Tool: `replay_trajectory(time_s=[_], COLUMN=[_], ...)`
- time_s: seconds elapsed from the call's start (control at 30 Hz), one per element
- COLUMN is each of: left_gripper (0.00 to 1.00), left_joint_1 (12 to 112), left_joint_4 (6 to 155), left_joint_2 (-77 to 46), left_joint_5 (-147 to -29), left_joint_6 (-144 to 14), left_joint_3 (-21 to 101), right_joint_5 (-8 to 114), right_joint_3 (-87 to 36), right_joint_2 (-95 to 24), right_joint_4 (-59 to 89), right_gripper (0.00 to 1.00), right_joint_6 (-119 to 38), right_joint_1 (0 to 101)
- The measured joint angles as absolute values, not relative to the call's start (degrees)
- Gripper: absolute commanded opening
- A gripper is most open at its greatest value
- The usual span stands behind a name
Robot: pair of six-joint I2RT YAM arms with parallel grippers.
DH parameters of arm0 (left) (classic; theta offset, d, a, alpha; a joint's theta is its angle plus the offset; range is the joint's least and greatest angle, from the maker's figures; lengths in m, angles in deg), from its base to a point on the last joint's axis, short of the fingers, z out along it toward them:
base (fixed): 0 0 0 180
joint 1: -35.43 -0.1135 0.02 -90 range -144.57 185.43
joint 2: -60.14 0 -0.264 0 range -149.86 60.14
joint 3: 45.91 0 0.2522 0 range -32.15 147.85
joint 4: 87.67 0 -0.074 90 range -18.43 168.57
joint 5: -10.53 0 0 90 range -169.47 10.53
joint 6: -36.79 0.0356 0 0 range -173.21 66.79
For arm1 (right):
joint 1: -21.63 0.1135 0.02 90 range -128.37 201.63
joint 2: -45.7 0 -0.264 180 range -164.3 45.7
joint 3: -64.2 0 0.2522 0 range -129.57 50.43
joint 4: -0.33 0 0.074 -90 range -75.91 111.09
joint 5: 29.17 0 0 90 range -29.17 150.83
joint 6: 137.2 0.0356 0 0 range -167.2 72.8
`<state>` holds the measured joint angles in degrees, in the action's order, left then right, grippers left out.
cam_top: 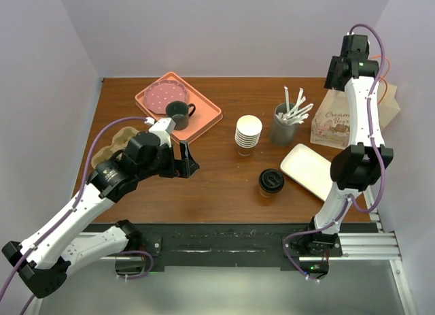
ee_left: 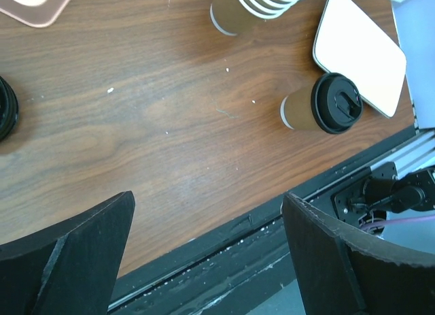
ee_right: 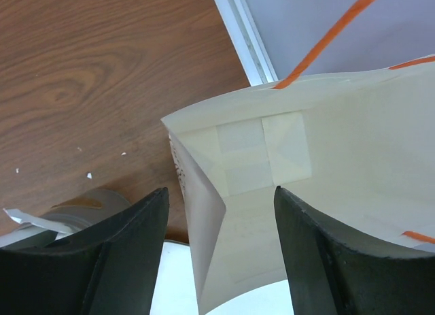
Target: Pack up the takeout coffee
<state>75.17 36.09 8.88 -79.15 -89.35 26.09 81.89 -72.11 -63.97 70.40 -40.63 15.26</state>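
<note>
Nearest your left wrist camera are the two dark fingers (ee_left: 75, 247) of the left gripper (ee_left: 207, 223). They stand wide apart with only bare wood between them, so record this gripper as spread and holding nothing. From above, it hangs over the left half of the table (cam_top: 224, 189), pointing toward the middle and well apart from the cup. The takeout coffee (cam_top: 270, 181) stands upright on the wood near the front edge, right of centre, with its black lid on. It sits just beside the near corner of the white tray (cam_top: 309, 169) and in front of the stack of white paper cups (cam_top: 248, 133). No finger touches it. The right gripper (ee_right: 219, 213) is raised at the far right over the mouth of the paper bag (ee_right: 326, 158). Its jaws are parted, with the bag's folded side wall between them. You cannot tell from these views whether either finger touches the paper, but nothing is pinched. The bag stands upright at the back right with its orange handles showing. A grey holder of white sticks (cam_top: 284, 128) stands just to its left. At the back left, a pink tray (cam_top: 207, 118) carries a pink plate (cam_top: 166, 96) and a dark green mug (cam_top: 178, 114).
</note>
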Motion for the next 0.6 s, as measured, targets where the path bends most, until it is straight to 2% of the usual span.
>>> replay_trajectory(time_s=[0.1, 0.2, 0.23, 0.3, 0.33, 0.4, 0.6], left_gripper=[0.93, 0.91, 0.91, 0.9, 0.89, 0.89, 0.86], left_joint_1=[75.17, 75.17, 75.17, 75.17, 75.17, 75.17, 75.17], left_joint_4=[37.01, 38.11, 38.35, 38.65, 38.65, 38.65, 38.59], left_joint_2=[9.2, 9.49, 9.49, 9.49, 9.49, 9.49, 9.12], left_joint_5=[-78.37, -77.82, -77.71, -77.71, -77.71, -77.71, -77.69], left_joint_6=[-89.13, -88.93, -88.91, -88.89, -88.87, -88.63, -88.5], left_joint_3=[26.07, 26.09, 26.09, 26.09, 26.09, 26.09, 26.42], right_joint_5=[81.82, 81.01, 80.82, 80.69, 80.73, 80.77, 80.93], right_joint_3=[-73.05, -75.06, -75.58, -76.46, -76.81, -78.18, -81.88], right_joint_2=[-64.65, -66.09, -66.39, -66.72, -66.77, -66.88, -66.85], right_joint_4=[70.64, 70.73, 70.84, 71.06, 71.28, 71.91, 72.22], right_gripper=[0.54, 0.37, 0.27, 0.17, 0.08, 0.0, 0.0], right_joint_6=[-41.0, -41.46, -41.68, -42.25, -42.53, -42.99, -44.46], right_joint_1=[15.07, 15.09, 15.09, 15.13, 15.13, 15.13, 15.13])
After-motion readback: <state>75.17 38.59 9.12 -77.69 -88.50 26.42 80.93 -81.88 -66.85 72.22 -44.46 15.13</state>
